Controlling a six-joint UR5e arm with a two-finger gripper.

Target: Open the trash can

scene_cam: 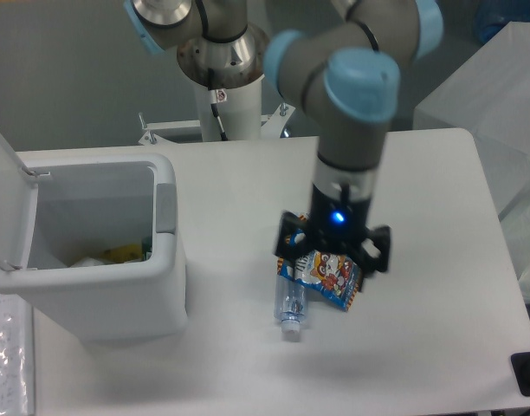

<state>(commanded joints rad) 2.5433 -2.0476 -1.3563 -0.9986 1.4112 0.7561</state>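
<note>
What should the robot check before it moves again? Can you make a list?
1. Trash can lid up: ok, it stands open at the left.
2. Room inside the can: ok, only some rubbish at the bottom.
3. Gripper over the snack bag: ok, right above it.
4. Bag held: cannot tell, the fingers are hidden.
5. Bottle out of the way: not ok, it lies against the bag.
6. Clear way to the can: ok, bare table between.
</note>
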